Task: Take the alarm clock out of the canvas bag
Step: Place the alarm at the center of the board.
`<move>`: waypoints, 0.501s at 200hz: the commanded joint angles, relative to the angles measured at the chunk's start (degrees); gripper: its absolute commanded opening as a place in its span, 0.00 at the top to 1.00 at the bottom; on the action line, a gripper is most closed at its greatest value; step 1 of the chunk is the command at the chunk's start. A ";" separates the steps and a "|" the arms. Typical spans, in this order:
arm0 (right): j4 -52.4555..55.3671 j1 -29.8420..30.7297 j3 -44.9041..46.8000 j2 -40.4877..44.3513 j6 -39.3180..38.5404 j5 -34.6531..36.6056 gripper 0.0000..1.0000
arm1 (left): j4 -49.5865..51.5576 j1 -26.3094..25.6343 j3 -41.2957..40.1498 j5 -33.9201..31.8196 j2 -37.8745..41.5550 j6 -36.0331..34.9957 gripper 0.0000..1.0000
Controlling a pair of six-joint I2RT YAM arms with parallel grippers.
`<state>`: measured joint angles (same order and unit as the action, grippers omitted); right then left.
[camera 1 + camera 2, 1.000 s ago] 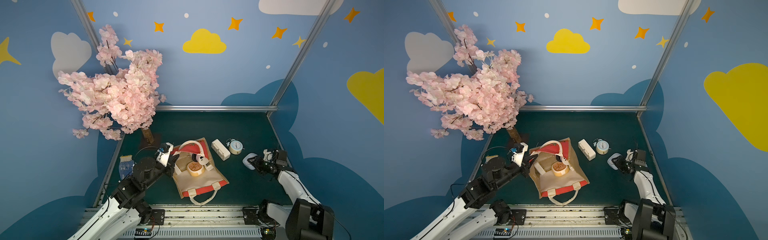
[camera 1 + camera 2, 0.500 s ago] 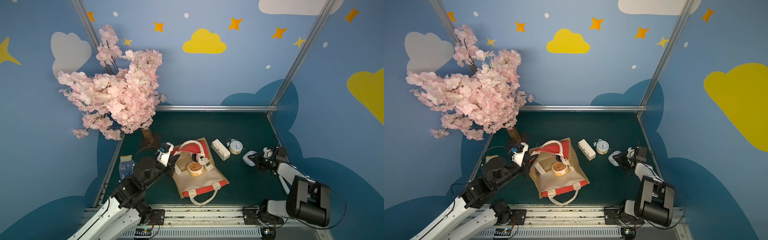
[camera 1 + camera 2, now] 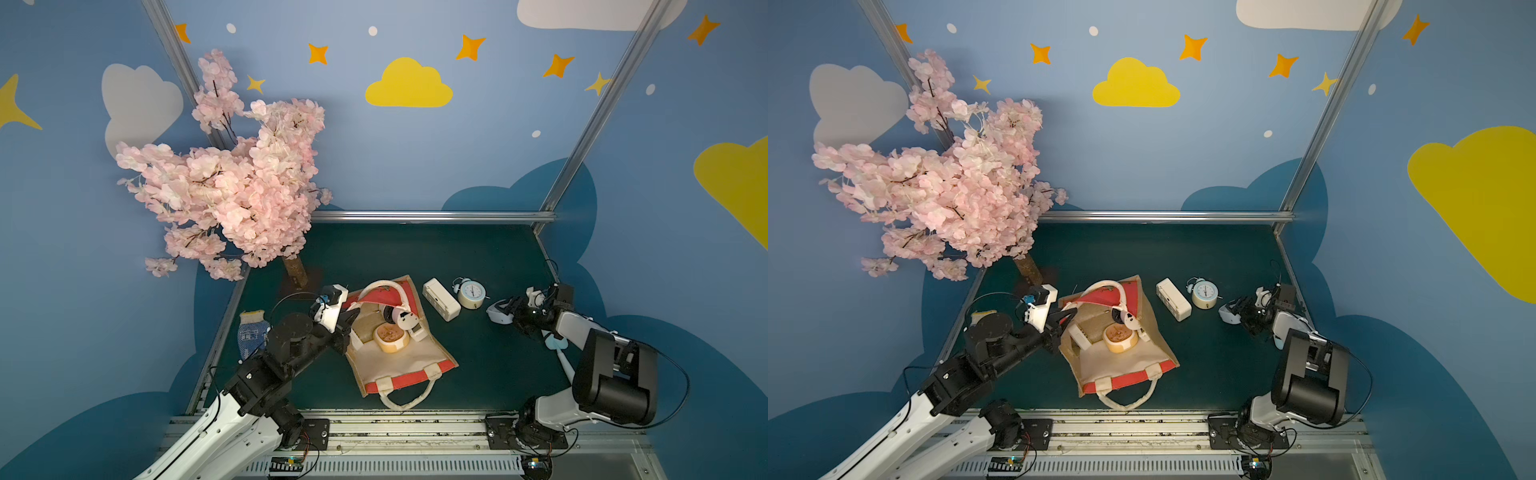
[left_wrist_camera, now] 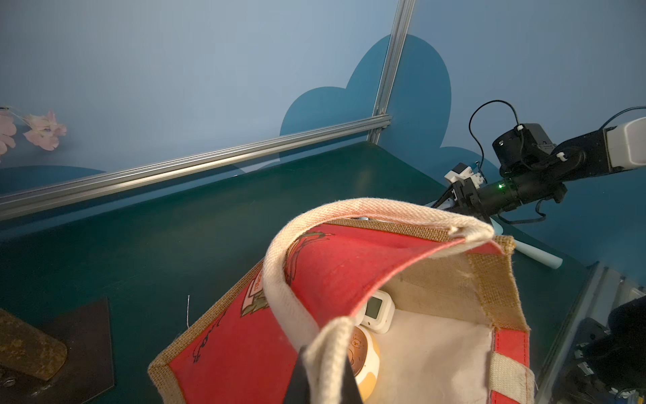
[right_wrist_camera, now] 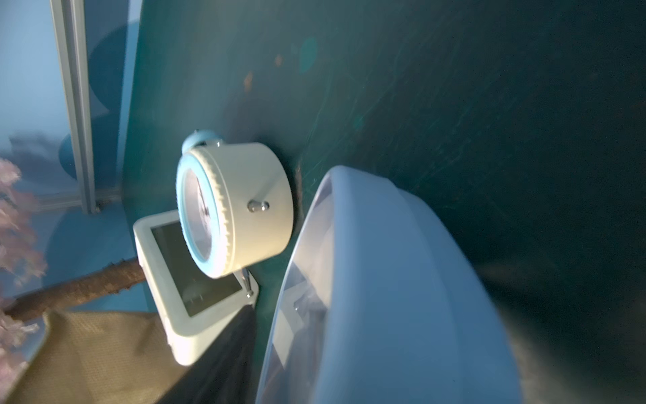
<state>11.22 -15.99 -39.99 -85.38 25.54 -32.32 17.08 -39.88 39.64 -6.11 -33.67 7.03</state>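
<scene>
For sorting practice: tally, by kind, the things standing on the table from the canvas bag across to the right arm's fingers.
Round bell clock: 1
White rectangular screen clock: 1
Pale rounded device: 1
Total: 3

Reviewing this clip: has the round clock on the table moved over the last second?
No. The round clock stands at the same spot beside the white box, just as far from the back rail, in both top views.

We see coarse burlap edging the canvas bag (image 4: 335, 266) and thick woven cloth in its handle (image 4: 384, 208). The alarm clock (image 5: 251, 206) looks like smooth, glossy plastic; the tabletop (image 4: 174, 227) is matt.
</scene>
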 commanded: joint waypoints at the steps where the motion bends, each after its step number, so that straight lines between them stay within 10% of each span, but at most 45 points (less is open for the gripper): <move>1: 4.09 -0.35 -0.56 0.68 -1.85 2.73 0.28 | -3.75 -0.04 0.14 1.01 0.45 -0.43 0.92; 100: 14.44 -0.60 0.85 10.46 -1.93 9.12 0.21 | -3.76 -0.02 -0.20 1.01 1.07 -0.32 0.92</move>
<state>21.28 -16.32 -39.83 -77.34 23.53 -24.47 17.10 -39.88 39.64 -6.00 -33.58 7.01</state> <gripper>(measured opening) 0.793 0.083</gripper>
